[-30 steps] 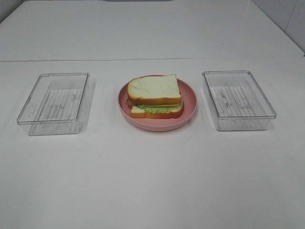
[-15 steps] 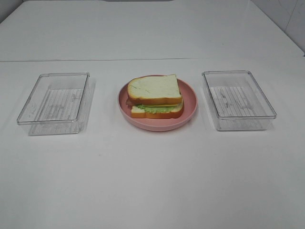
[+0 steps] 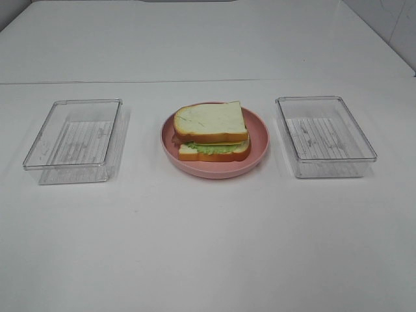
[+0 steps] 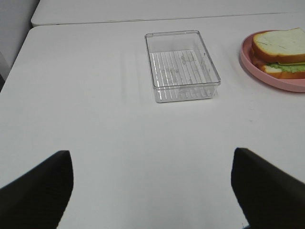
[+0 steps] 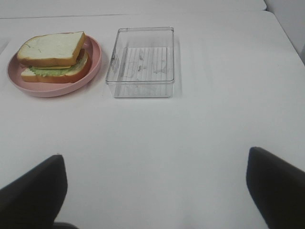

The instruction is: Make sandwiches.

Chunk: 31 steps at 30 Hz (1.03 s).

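One sandwich (image 3: 212, 131) lies on a pink round plate (image 3: 259, 130) in the middle of the white table. It has two white bread slices with orange-brown crust, with green lettuce, yellow cheese and a bit of bacon between them. It also shows in the left wrist view (image 4: 279, 53) and the right wrist view (image 5: 53, 56). Neither arm shows in the high view. My left gripper (image 4: 152, 191) is open and empty, well short of the left tray. My right gripper (image 5: 157, 191) is open and empty, well short of the right tray.
An empty clear plastic tray (image 3: 73, 140) stands left of the plate and shows in the left wrist view (image 4: 181, 65). A second empty tray (image 3: 325, 135) stands right of the plate and shows in the right wrist view (image 5: 141, 61). A seam crosses the table behind them.
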### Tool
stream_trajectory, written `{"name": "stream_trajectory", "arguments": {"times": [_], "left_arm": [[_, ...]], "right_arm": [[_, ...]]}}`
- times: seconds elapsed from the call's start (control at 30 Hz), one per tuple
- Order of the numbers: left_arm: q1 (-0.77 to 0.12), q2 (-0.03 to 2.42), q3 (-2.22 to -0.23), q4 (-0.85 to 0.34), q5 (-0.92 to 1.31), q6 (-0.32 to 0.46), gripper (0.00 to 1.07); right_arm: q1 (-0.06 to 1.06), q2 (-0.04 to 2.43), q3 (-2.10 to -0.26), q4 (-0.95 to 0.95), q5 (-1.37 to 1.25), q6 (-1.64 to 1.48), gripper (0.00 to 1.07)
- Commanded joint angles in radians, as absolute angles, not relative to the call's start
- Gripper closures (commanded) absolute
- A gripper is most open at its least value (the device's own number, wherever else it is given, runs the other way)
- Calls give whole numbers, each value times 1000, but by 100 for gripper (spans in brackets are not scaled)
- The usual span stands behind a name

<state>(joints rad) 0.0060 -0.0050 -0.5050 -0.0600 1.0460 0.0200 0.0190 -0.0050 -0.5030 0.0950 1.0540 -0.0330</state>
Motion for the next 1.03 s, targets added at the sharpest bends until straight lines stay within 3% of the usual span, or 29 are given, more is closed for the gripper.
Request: {"name": "stream_trajectory", "arguments": {"times": [0.03,1.03], "left_arm": [[12,-26,-499,-70,1033,12,24],[12,-26,-499,-70,1033,12,24]], "right_arm": [[16,-21,-501,95,1050,-40,9],[16,-21,-501,95,1050,-40,9]]}}
